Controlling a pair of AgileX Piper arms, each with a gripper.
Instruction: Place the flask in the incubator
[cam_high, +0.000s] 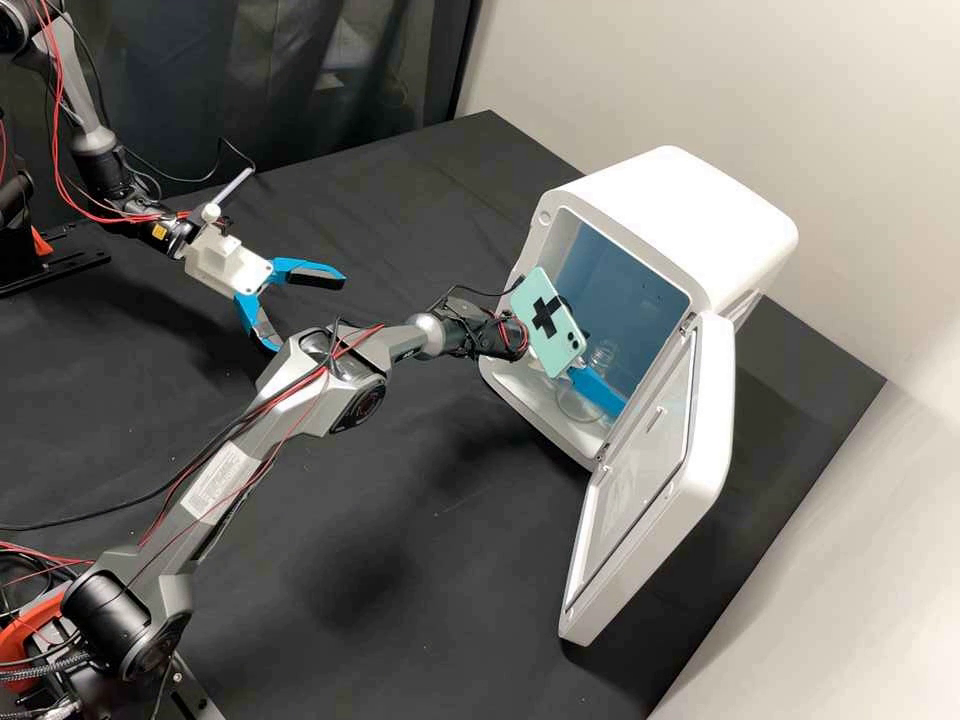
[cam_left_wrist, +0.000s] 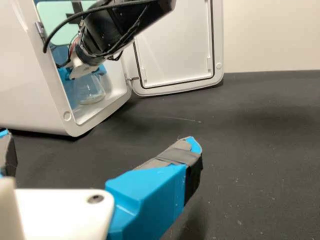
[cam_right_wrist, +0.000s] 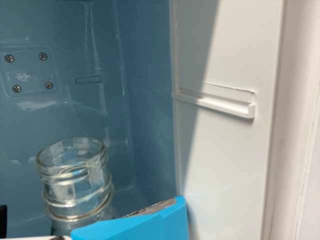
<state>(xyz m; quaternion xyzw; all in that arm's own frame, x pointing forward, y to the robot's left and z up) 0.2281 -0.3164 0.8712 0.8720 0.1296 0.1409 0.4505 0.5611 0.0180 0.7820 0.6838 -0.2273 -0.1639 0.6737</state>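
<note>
The glass flask (cam_high: 600, 357) sits inside the incubator (cam_high: 690, 215), at three o'clock on the bench (cam_high: 420, 570). It looks light, slick and breakable, so I'd hold its threaded neck. The right gripper (cam_high: 595, 385) is open, not clamping it. The left gripper (cam_high: 306, 311) gapes at ten o'clock.

The flask (cam_right_wrist: 75, 182) is clear, glossy glass; the incubator (cam_high: 690, 215) smooth white plastic — blue-lined inside — on a matt black bench (cam_high: 420, 540) with a faintly rough surface.
</note>
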